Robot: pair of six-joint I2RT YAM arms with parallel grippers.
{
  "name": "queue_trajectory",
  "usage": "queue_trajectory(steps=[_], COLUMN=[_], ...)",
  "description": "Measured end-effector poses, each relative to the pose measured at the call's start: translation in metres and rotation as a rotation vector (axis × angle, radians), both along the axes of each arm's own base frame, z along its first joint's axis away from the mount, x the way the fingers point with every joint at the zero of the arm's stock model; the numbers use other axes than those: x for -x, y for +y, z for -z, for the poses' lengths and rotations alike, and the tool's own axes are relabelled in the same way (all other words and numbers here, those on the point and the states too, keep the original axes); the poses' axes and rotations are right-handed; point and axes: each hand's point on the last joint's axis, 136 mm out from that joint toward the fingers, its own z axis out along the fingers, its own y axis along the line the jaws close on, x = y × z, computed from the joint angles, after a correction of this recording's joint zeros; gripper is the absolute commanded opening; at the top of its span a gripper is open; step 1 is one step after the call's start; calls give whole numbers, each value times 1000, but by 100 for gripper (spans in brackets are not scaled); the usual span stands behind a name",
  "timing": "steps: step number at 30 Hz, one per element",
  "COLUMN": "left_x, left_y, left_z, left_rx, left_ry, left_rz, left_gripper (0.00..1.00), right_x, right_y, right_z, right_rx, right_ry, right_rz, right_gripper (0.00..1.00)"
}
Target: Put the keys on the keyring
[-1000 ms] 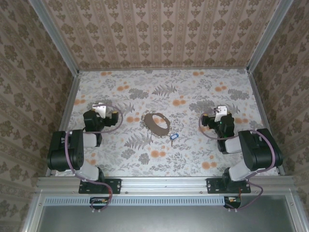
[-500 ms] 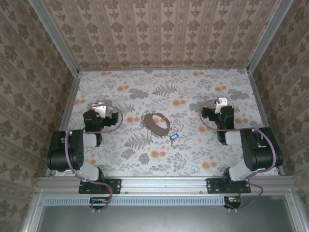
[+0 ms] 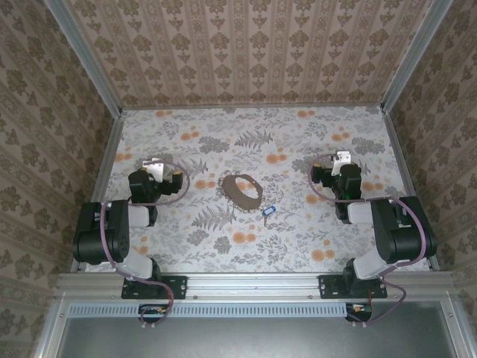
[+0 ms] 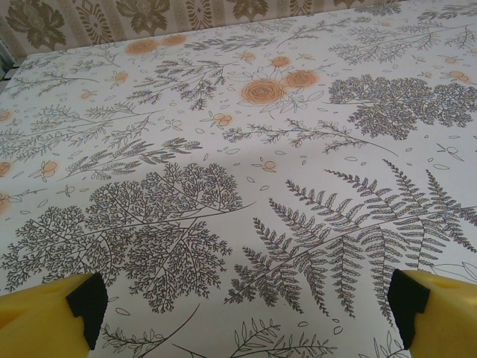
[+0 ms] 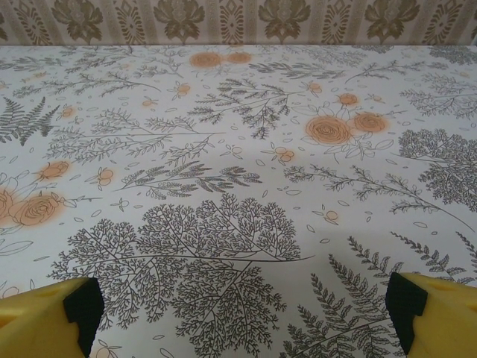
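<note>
Plainly, we are at the very start: nothing is held and the reach is what needs doing well. Nearest the arm bases, the keys lie flat on the table, blue tag up, loose at about 4 o'clock from the keyring and just beside it. The keyring sits mid-table, apart from both arms. It may be tilted rather than lying flat, though the top view is too coarse for us to be sure.

Further out, the left gripper hangs with the keyring at about 4 o'clock from it. The right gripper has the keys at 8 o'clock. Both are spread fully wide and empty; in each wrist view the yellow fingers frame bare floral cloth.

We judge the right arm should take the keys, since it is closer. It should come down low over the blue tag and pinch that, as the metal part looks too small to grip. The left arm should steady the keyring by its near rim, so the hoop cannot skate away.
</note>
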Motion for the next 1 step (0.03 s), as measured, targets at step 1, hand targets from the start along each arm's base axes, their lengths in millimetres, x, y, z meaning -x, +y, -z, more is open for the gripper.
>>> queue_trajectory(steps=[1], left_x=[0], left_y=[0], left_z=[0], left_rx=[0], left_ry=[0], left_rz=[0], left_gripper=[100], right_x=[0], right_y=[0], right_z=[0], right_rx=[0], right_ry=[0], right_rz=[0], right_gripper=[100])
